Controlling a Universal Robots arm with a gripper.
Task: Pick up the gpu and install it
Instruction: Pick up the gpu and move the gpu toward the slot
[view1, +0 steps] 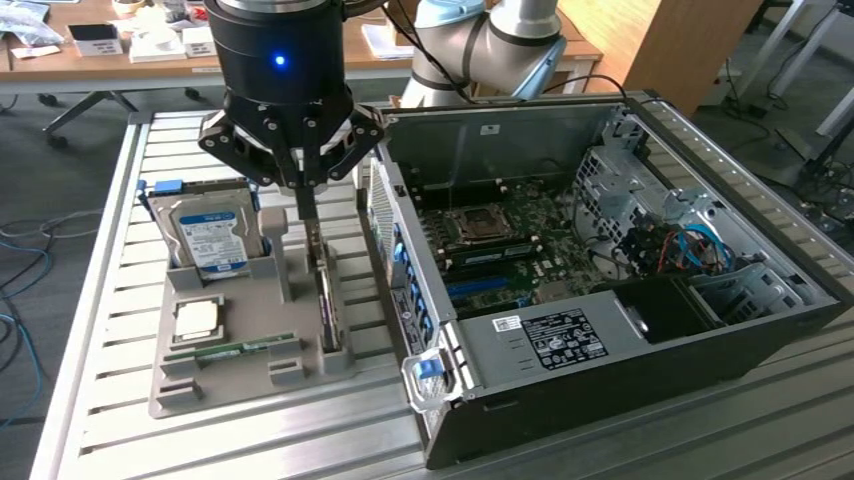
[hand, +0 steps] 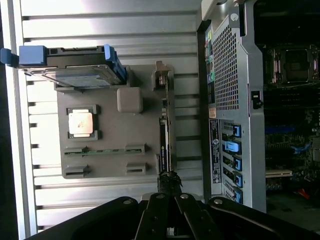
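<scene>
Beside the open case (view1: 400, 270), claw (view1: 306, 188) pinched shut on nothing above gpu (view1: 326, 305), upright in tray (view1: 240, 385)

Bright daylight, glare on table (hand: 110, 30), soft shadows

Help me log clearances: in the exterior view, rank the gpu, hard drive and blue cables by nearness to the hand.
1. gpu, on edge in the tray slot, below the hand.
2. hard drive, on the tray, toward the exterior view's left.
3. blue cables, inside the case, toward the exterior view's right.
</scene>
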